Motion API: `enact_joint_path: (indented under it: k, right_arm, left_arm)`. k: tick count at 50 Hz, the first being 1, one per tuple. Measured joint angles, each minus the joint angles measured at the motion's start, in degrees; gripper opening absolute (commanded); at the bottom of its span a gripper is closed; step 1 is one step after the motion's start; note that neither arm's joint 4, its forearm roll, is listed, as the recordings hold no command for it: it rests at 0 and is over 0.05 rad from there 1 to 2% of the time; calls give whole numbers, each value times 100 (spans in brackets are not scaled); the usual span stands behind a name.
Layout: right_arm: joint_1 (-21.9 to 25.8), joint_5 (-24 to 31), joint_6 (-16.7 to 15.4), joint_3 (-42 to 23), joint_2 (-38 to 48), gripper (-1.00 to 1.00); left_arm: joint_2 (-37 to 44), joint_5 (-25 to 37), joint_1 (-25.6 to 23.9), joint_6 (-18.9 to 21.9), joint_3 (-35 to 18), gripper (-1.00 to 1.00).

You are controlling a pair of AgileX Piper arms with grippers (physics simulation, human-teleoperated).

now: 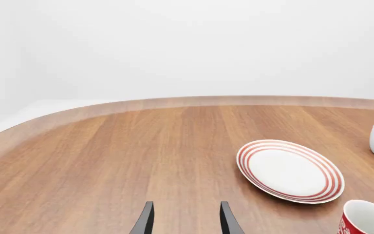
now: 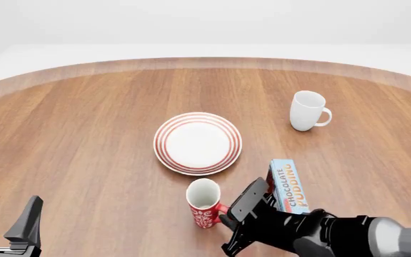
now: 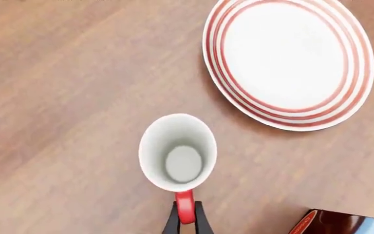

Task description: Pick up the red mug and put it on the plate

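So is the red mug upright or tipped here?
Upright. The red mug stands on the table, opening up, empty white interior showing; right gripper jaws flank its handle.

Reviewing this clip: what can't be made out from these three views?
- Right hand: whether it clamps the red mug handle; fingers flank it, contact unclear.
- Red mug's pattern: mostly cut off in the left wrist view, unseen from above in the right wrist view.
- Pudding box: near end hidden by the right arm, front view.

two mugs (image 2: 204,203), one plate (image 2: 197,143), one pudding box (image 2: 289,185)
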Motion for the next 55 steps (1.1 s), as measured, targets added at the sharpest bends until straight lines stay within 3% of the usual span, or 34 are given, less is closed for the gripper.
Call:
enact_joint_path:
  k: [13, 38, 55]
  right_arm:
    - [-9, 162, -32, 32, -354, -100]
    - [-223, 1319, -493, -253, -1845, -100]
    - [-465, 1547, -784, -838, -1794, -100]
  left_arm:
    - [0, 0, 0, 0, 0, 100]
    - [0, 0, 0, 0, 0, 100]
    - [0, 0, 0, 0, 0, 100]
